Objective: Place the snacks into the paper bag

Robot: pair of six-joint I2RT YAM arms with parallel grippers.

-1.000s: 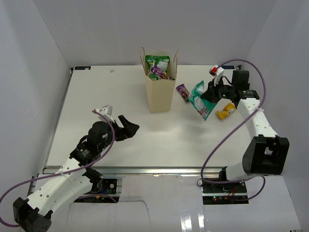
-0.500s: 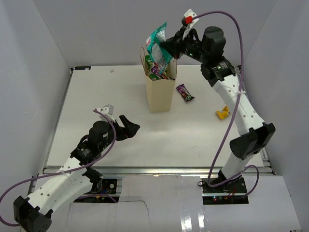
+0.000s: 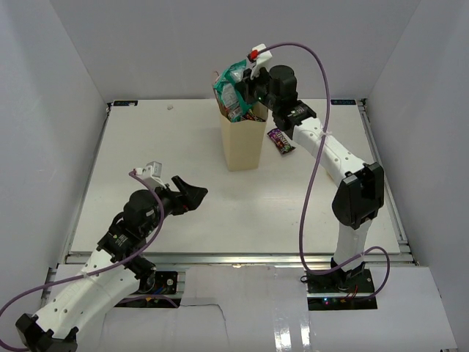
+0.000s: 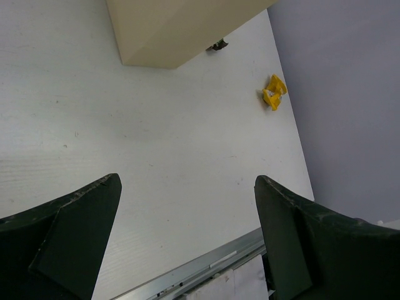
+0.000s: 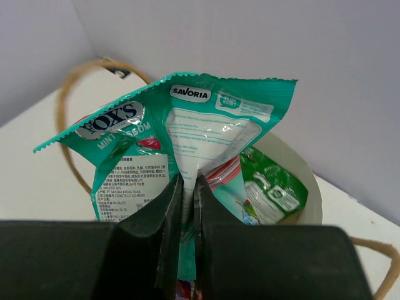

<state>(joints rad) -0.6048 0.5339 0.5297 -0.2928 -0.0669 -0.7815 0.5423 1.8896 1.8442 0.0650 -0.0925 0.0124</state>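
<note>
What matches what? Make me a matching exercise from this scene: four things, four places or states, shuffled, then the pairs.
1. teal packet
2. purple candy bar
3. yellow packet
4. left gripper

A. open, empty
B. on the table, close beside the paper bag
C. pinched by the right gripper above the paper bag
D. on the table, alone, apart from the bag

Pairs: 1-C, 2-B, 3-D, 4-A

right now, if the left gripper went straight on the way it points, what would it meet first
Probably the paper bag; the yellow packet lies farther off, though depth is unclear.
</note>
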